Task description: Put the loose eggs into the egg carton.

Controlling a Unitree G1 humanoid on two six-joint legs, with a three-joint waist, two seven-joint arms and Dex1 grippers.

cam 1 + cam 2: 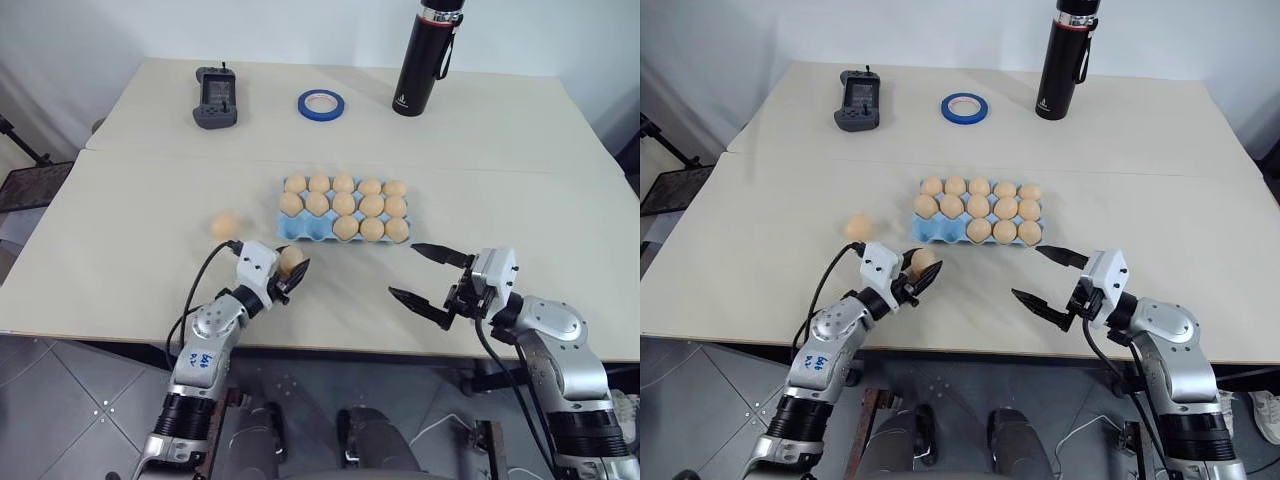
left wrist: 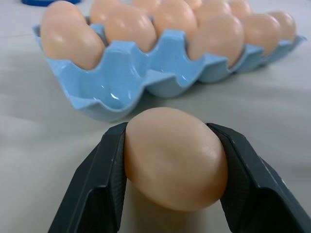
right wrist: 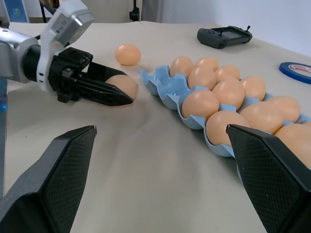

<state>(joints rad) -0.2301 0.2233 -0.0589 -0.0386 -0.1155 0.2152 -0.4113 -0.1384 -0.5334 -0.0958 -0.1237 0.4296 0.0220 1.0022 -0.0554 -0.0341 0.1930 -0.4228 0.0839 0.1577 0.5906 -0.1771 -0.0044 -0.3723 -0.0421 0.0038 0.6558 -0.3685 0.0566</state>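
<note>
**Egg pinched in left pincer, short of the carton**

Left gripper [image 1: 291, 271] pinching one egg [image 2: 175, 158] across its sides, both fingers [image 2: 95, 191] pressed against the shell. Resting on or just above the table [image 1: 140, 260]; cannot tell which. Egg carton [image 1: 289, 231] just ahead of the fingertips, its near corner cups empty, thirteen eggs seated in the rest. Second loose egg [image 1: 224, 224] on the table beside the left pincer, on its outer side, apart from the carton. Right gripper [image 1: 430, 276] spread wide, holding nothing, carton's other end just ahead of it.

Risks from here, as judgement:
- Smooth rounded shell, narrow contact: slip or roll-out during lift.
- Excess squeeze: cracked shell.
- Low approach: carton rim struck, tray shoved, seated eggs jostled.
- Off-centre release: egg perched on a divider, rolling off.
- Remaining egg free to roll if nudged.
</note>
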